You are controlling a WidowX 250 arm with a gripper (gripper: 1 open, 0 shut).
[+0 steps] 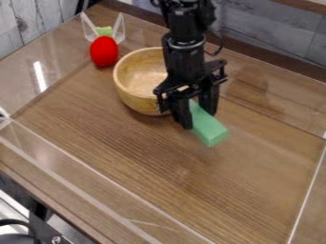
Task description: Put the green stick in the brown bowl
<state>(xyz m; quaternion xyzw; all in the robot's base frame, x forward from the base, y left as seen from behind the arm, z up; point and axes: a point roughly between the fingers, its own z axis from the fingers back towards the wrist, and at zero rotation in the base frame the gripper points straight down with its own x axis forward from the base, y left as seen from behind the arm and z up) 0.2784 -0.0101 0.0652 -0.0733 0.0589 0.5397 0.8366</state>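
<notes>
- Near the middle of the wooden table (114,181), a little toward its far right corner, the black two-fingered gripper (193,112) points almost straight down, just to the right of the round, thick-walled tan wooden bowl (143,80).
- Its jaws are clamped on the upper end of the flat, elongated light green stick (208,128); the block slants down and to the right from between the fingers, with its free end lower than the held end.
- The stick looks clear of the tabletop, though its low end is close enough to the wood that I cannot be sure from this one view.
- That bowl stands toward the far edge of the table, its pale inside showing nothing in it, and its right rim is partly hidden behind the arm.
- A red ball-like object with a green top (102,50) sits near the far left corner, right beside the bowl and of no concern to the job.
- As I judge it, the step in hand is the lift: the pick is done, the carry not yet begun.
- The next move calls for more height, so the hanging end clears the thick rim, then a short shift to the left and away until the stick is over the bowl's hollow.
- Because the block is about as long as the hollow is wide and hangs askew, it would best be lowered near the centre before the jaws let go, lest one end catch the rim and tip out.
</notes>
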